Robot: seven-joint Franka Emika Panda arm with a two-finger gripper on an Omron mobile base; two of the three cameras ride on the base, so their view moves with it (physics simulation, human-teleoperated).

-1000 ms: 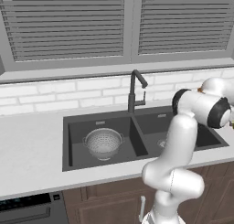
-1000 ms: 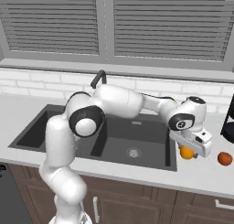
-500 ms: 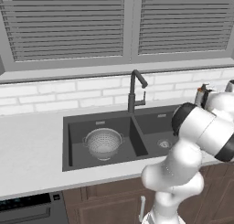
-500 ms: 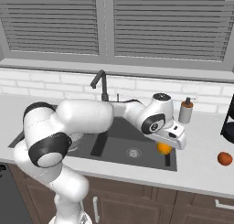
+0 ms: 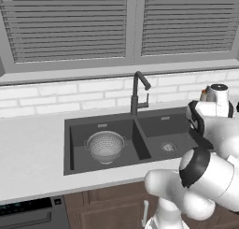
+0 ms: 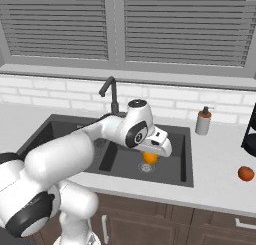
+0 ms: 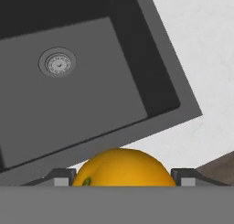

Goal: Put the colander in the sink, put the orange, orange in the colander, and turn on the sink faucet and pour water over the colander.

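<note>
left base view:
colander: colander (image 5: 105, 146) sits in the left basin of the sink (image 5: 70, 144), upright and with nothing in it, so it is placed ready for fruit.
faucet: faucet (image 5: 137, 93) at the far rim between the basins, spout bent toward the right basin; no water running.
arm: white arm fills the right side, hand hidden behind it here.

right base view:
gripper: gripper (image 6: 153, 154) hangs over the right basin, above the drain (image 6: 146, 167).
orange: orange (image 6: 150, 157) sits under the hand, clamped by it. likely mid-carry, heading left toward the colander.
second orange: second orange (image 6: 245, 173) lies on the counter (image 6: 220, 159) far right, well apart from the sink, not yet fetched.
soap bottle: soap bottle (image 6: 202, 121) on the counter by the far right sink corner.

hand view:
fingers: fingers (image 7: 62, 176) apart just by the fruit's width, one tip on each side, closed on the orange.
orange vs fingers: fruit sits between the two tips, touching both, centred.
below: right basin floor and drain, with the sink's corner and counter beyond.
stage: judged one orange in transit, colander step done, faucet untouched.
</note>
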